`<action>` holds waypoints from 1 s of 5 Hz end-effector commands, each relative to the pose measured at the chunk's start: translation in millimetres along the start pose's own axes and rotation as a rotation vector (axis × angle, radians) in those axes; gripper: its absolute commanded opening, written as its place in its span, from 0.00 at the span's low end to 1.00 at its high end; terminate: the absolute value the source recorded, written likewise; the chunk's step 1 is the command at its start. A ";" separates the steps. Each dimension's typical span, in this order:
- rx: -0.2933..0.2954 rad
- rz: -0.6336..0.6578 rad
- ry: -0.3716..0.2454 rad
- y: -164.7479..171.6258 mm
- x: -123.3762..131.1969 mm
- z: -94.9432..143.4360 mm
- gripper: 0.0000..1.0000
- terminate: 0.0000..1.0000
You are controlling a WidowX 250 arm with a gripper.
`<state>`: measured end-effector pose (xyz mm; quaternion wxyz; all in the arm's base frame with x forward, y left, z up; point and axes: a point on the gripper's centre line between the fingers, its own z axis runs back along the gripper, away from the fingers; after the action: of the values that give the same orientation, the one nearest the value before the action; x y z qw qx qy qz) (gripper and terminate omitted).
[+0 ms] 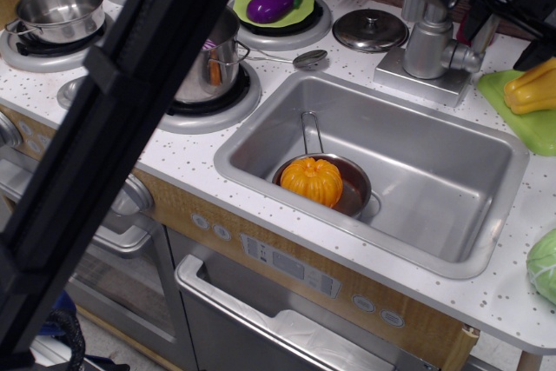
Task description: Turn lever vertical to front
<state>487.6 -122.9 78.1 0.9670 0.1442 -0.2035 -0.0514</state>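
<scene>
The silver tap column (428, 39) stands on its base behind the sink. A round hub (466, 58) sticks out of its right side. The lever (485, 33) shows as a short pale paddle rising about upright from the hub, partly hidden by my black fingers. My gripper (506, 39) is at the top right, just right of the tap. Its fingers stand apart, one finger (472, 22) left of the lever and the other to its right. It holds nothing that I can see.
The sink (452, 241) holds a small pan with an orange pumpkin (311, 180). A yellow pepper (532, 86) lies on a green plate at the right. A pot lid (370, 29) and spoon (309, 59) lie left of the tap. My black arm crosses the left foreground.
</scene>
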 end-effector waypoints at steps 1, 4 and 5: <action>0.025 0.043 -0.133 36.3 34.0 41.6 1.00 0.00; 0.029 0.048 -0.190 46.1 41.9 29.3 1.00 0.00; 0.016 0.051 -0.193 42.7 47.0 25.2 1.00 0.00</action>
<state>516.6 -103.2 100.6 0.9513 0.1426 -0.2695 -0.0447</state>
